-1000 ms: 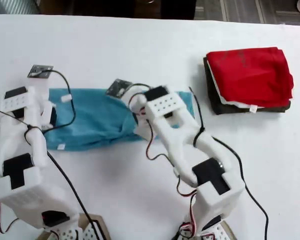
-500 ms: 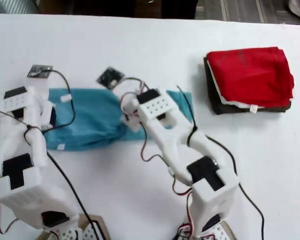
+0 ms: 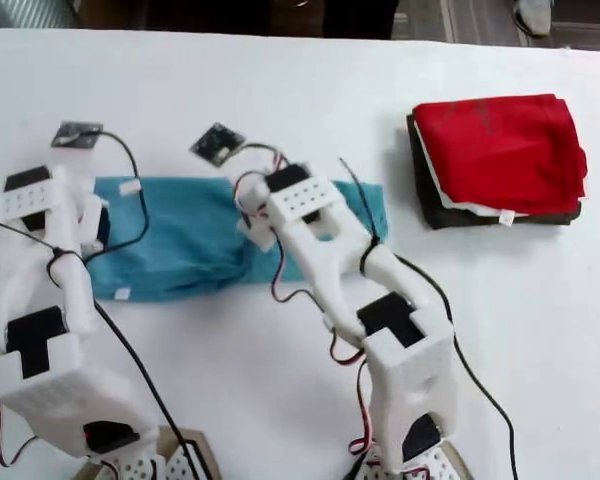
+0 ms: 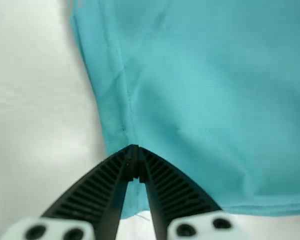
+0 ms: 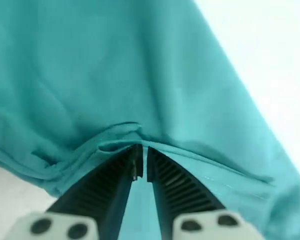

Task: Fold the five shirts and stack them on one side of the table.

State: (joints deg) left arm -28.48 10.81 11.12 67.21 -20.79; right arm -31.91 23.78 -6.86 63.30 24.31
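With the left hand (image 4: 133, 155), pinches the teal shirt (image 3: 180, 240) at one end's edge, tips together on cloth; with the right hand (image 5: 140, 155), clamps a bunched fold farther along. Lies stretched across the white surface (image 3: 280, 90), close to the stack of folded shirts (image 3: 500, 150), red on top.

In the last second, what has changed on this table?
The right fingers, pinched on a fold of the teal shirt, slid along it toward the left arm. The left fingers stayed clamped on the shirt's end, and the folded stack with the red shirt on top did not move.
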